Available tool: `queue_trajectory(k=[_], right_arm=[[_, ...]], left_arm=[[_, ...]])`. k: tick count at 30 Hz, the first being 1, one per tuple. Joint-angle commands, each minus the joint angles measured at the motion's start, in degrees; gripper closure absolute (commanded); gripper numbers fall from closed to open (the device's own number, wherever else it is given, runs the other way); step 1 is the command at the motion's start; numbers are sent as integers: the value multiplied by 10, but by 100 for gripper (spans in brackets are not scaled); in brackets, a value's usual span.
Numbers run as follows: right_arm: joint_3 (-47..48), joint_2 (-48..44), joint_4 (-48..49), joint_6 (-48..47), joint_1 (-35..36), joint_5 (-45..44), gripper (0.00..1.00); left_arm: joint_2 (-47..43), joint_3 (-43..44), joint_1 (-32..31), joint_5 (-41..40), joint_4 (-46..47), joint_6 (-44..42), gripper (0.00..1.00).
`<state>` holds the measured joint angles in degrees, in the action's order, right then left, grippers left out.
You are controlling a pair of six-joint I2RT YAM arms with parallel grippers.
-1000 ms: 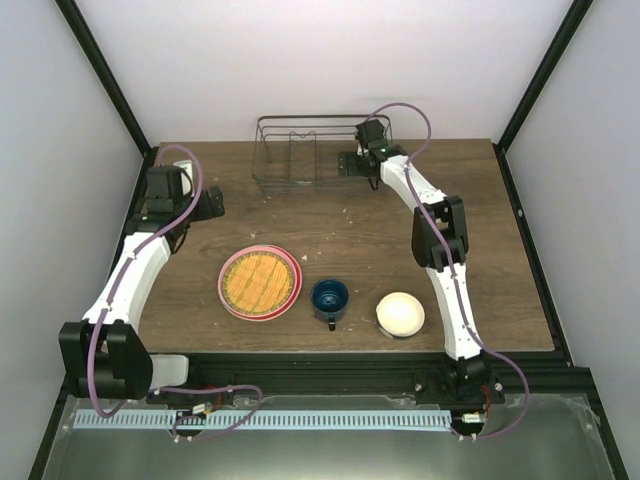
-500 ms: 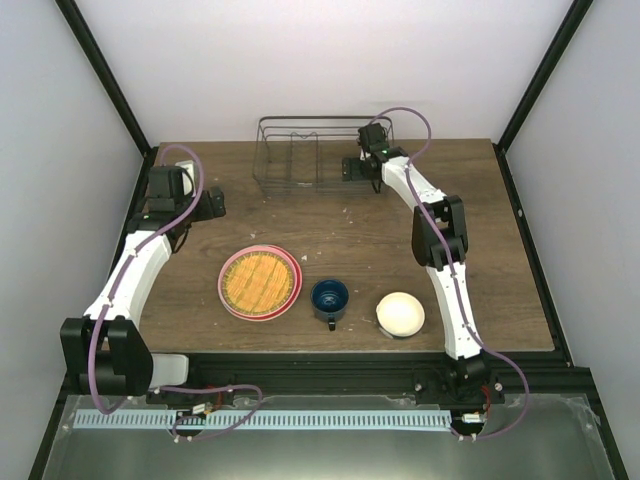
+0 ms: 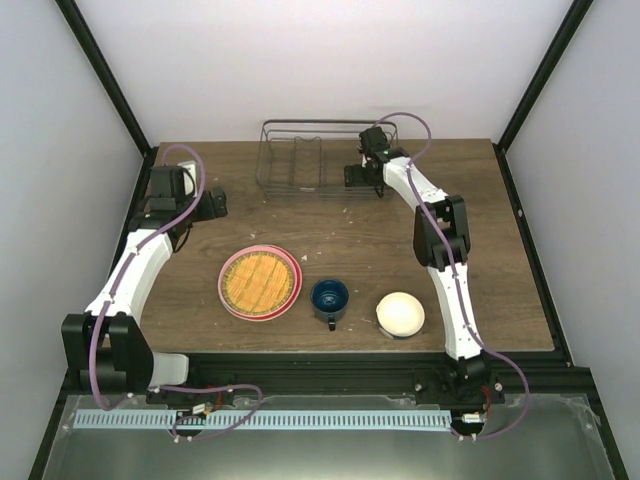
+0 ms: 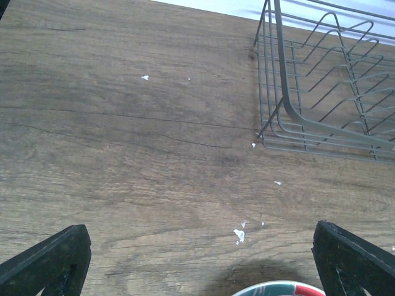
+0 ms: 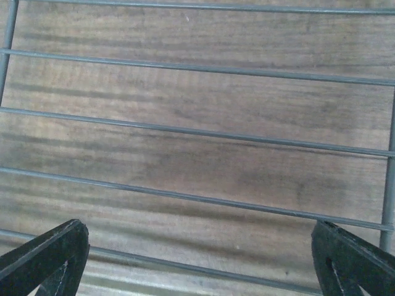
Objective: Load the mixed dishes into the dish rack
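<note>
Two small shifts set this moment apart from a second ago, both on the right side. The left end effector [image 3: 212, 203] hangs where it was, jaws spread wide with nothing between them. To its right and farther back, the dish rack [image 3: 300, 165] has slid a little rightward along the back of the desk [image 3: 500, 250]. The right end effector [image 3: 356, 172], also wide open and holding nothing, has moved right with the rack. It sits at the rack's near side, toward its right end. Its wrist view looks past thin grey wires onto the wood, and I cannot tell whether the fingers touch the wire.

All four dishes lie on the desk outside the rack, unmoved. The pink plate [image 3: 225, 290] lies flat, nearer the bases than the left end effector and to its right. The woven-pattern plate [image 3: 259, 281] is stacked on it, so only a pink rim shows around the orange-yellow face. Just right of that rim the mug [image 3: 329, 296] stands upright, dark blue, with its handle toward the bases. Farther right, well toward the bases from the right end effector, the bowl [image 3: 400, 313] shows as a cream round.

The rack is a rectangle of dark thin wire with angled inner dividers. In the left wrist view it stands ahead and to the right of the fingers.
</note>
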<state>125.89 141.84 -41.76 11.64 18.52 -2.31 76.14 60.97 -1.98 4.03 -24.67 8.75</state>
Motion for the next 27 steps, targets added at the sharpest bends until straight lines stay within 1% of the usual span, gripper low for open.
queue_trajectory(k=[1,10,22,27], right_arm=[[-27,-43,-59,-39,3,6,0],[-93,-87,-79,-57,10,14,0],[-246,-168,-34,-83,39,9,0],[-290,-192,-30,-83,40,5,0]], left_arm=[[4,16,-3,9,14,1,0],[5,24,-3,9,10,4,0],[5,28,-3,4,5,-2,0],[10,28,-3,10,10,-2,0]])
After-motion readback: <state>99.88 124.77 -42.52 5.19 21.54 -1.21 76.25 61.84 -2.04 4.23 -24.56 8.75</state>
